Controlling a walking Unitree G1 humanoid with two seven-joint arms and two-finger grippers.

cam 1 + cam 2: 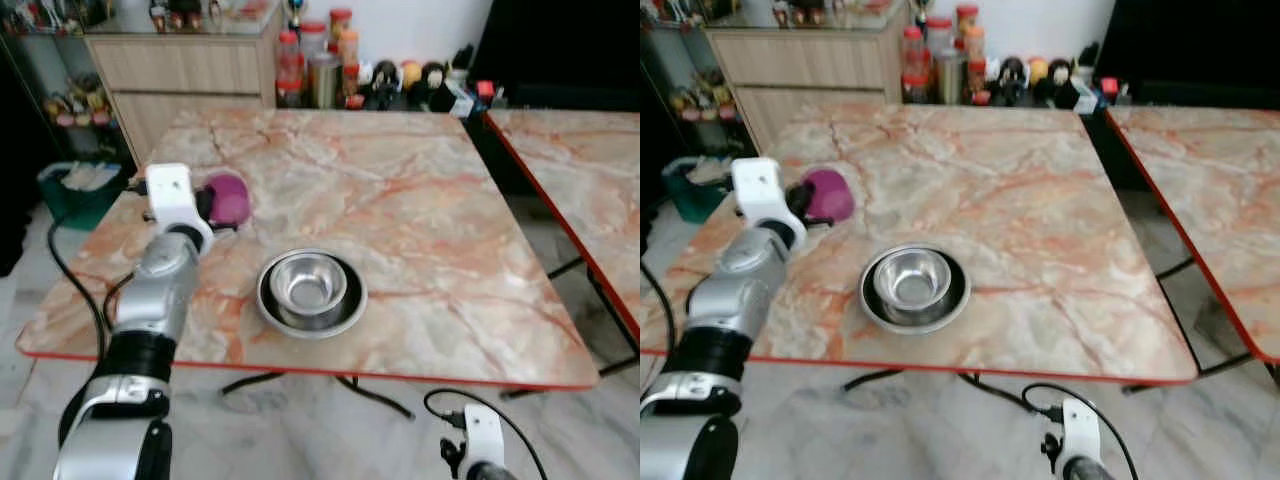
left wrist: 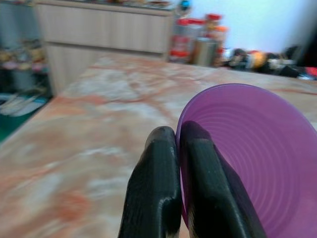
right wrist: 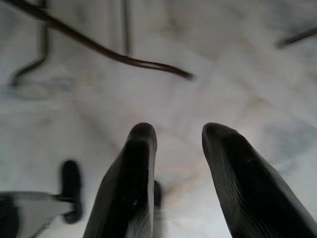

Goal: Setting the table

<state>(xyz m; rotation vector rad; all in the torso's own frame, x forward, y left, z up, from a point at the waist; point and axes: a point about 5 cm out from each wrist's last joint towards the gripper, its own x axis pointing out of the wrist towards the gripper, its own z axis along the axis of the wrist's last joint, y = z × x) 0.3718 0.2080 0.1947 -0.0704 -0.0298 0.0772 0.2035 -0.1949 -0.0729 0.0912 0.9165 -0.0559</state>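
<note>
Left wrist view: left pincer (image 2: 177, 141) pinching purple bowl (image 2: 252, 158) rim

A marble-topped table (image 1: 420, 200) with a red edge stands on pale marble floor (image 1: 330, 430). Behind it sits a wooden cabinet (image 1: 190, 75) (jars (image 1: 318, 62) line the white wall); a second table (image 1: 580, 170) stands just beside.

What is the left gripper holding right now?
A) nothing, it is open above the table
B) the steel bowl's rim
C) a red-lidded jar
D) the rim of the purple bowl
D: in the left wrist view the left gripper has its two black fingers pinched on the rim of the purple bowl, while the steel bowl sits apart on its plate near the table's front edge.
</note>
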